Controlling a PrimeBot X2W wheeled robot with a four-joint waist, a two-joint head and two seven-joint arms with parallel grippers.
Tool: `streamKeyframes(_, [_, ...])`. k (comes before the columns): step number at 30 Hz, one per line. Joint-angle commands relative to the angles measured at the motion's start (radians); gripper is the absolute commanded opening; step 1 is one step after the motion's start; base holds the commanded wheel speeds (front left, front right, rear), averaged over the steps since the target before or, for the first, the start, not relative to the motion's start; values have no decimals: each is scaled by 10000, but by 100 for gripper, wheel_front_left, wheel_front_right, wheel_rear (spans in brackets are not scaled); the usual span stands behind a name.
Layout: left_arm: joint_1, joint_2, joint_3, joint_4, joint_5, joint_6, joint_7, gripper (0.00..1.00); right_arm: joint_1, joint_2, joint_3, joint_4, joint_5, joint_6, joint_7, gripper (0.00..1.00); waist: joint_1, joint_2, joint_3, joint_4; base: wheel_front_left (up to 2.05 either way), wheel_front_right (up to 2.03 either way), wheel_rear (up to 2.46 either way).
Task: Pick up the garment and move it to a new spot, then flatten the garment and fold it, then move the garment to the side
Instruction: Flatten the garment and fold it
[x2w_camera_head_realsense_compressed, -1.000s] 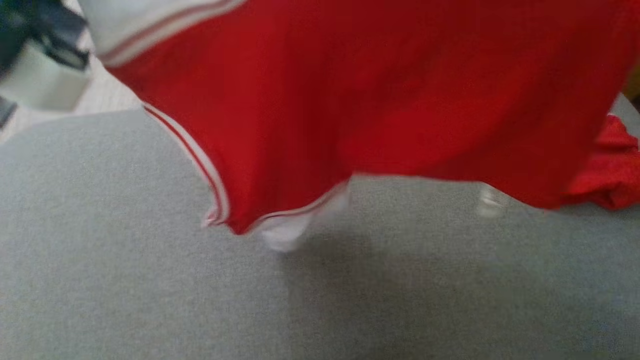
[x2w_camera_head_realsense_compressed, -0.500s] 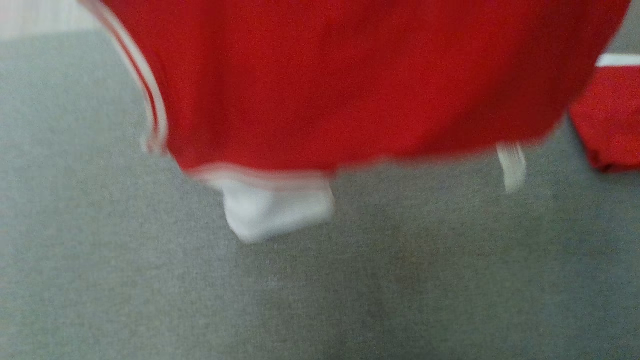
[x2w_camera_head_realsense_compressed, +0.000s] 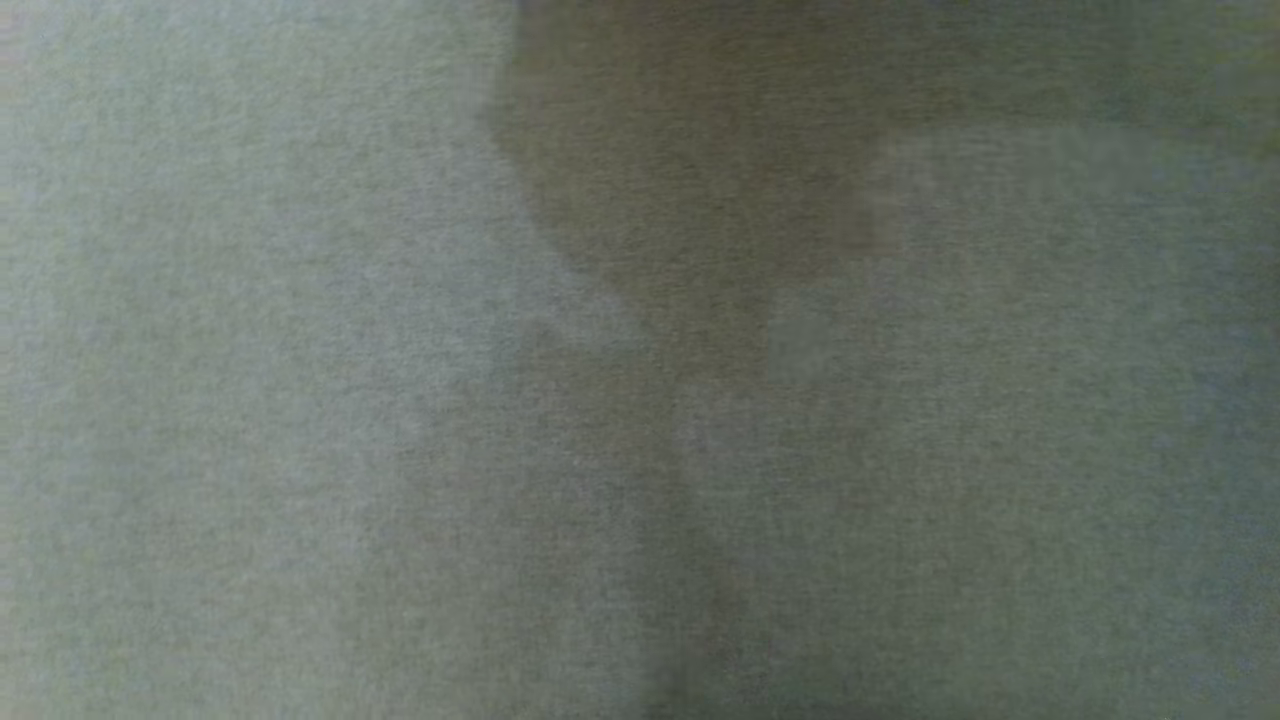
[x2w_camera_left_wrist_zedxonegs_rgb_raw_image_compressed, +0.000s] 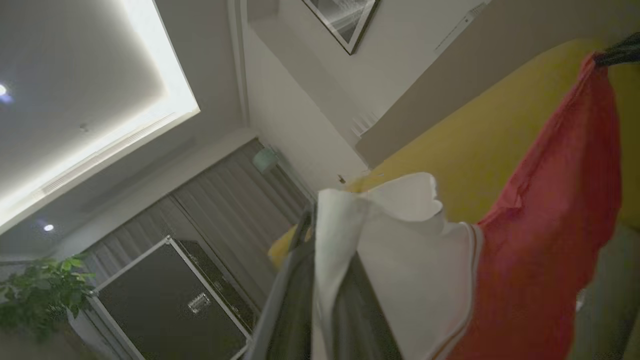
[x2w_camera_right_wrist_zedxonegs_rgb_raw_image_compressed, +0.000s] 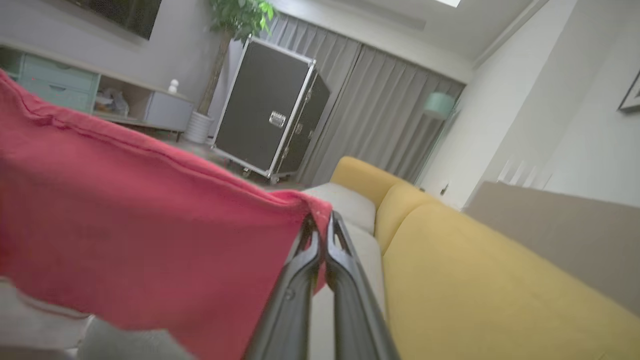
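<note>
- One red garment (x2w_camera_left_wrist_zedxonegs_rgb_raw_image_compressed: 550, 240) with a white sleeve and thin striped trim is counted. It's held up in the air, stretched between the two grippers, so it's seen on the right of the left wrist view and across the left half of the right wrist view (x2w_camera_right_wrist_zedxonegs_rgb_raw_image_compressed: 150, 225).
- Two grippers are counted: the left gripper (x2w_camera_left_wrist_zedxonegs_rgb_raw_image_compressed: 322, 260) coming up from bottom centre of its own view, and the right gripper (x2w_camera_right_wrist_zedxonegs_rgb_raw_image_compressed: 322, 222) mid-frame in its own.
- Room stuff, one of each: a long yellow fabric sofa (x2w_camera_right_wrist_zedxonegs_rgb_raw_image_compressed: 475, 280), a black metal-edged flight case (x2w_camera_right_wrist_zedxonegs_rgb_raw_image_compressed: 270, 110), a leafy green potted plant (x2w_camera_right_wrist_zedxonegs_rgb_raw_image_compressed: 240, 20), and a framed picture (x2w_camera_left_wrist_zedxonegs_rgb_raw_image_compressed: 345, 20) at the top of the frame.
- The left arm is tipped upward toward the ceiling. Its fingers are clamped on the white sleeve, which is bunched over the tips.
- The right arm is pointed roughly along the sofa, with both fingers pressed together on a red corner of the cloth. It's also caught at the upper right of the left wrist view (x2w_camera_left_wrist_zedxonegs_rgb_raw_image_compressed: 617, 50), with red cloth hanging from it.
- In the head view, a grey woven fabric surface (x2w_camera_head_realsense_compressed: 250, 400) is seen with a darker shadow (x2w_camera_head_realsense_compressed: 700, 200) at upper middle.
- Half a second ago the red cloth was hung across the top of the head view. Grey surface and shadow are seen there now. The whole picture has shifted, so the camera has probably moved.
</note>
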Motion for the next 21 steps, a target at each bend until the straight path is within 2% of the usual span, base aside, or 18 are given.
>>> streamKeyframes(1, [447,418,481,-356,-49,-56,-4,0,568,-49,-9,-64,114,-9,-83,0,-3,0,95,152,0,0,0])
streamKeyframes(4, [1993,663,500,-1002,-59,-130,-5,0,1480,3,99,158,368,-9,-119,0,-3,0,36,229,0,0,0])
streamKeyframes(8, [4258,1096,490,-1989,15,82,-5,0,2978,-59,-15,5,645,-9,-130,0,-3,0,-314,284,0,0,0])
streamKeyframes(13, [7265,1761,349,-3329,63,555,-6,0,5404,-237,-503,-445,833,-9,-133,0,-3,0,-1091,212,0,0,0])
streamKeyframes(19, [10519,2219,-29,-4491,-400,1184,-6,0,8358,-278,-1274,-1099,834,-9,-134,0,-3,0,-2074,128,0,0,0])
streamKeyframes(21, [11751,2384,-204,-4896,-604,1577,-6,0,9648,-217,-1654,-1492,636,-9,-134,0,-3,0,-2492,84,0,0,0])
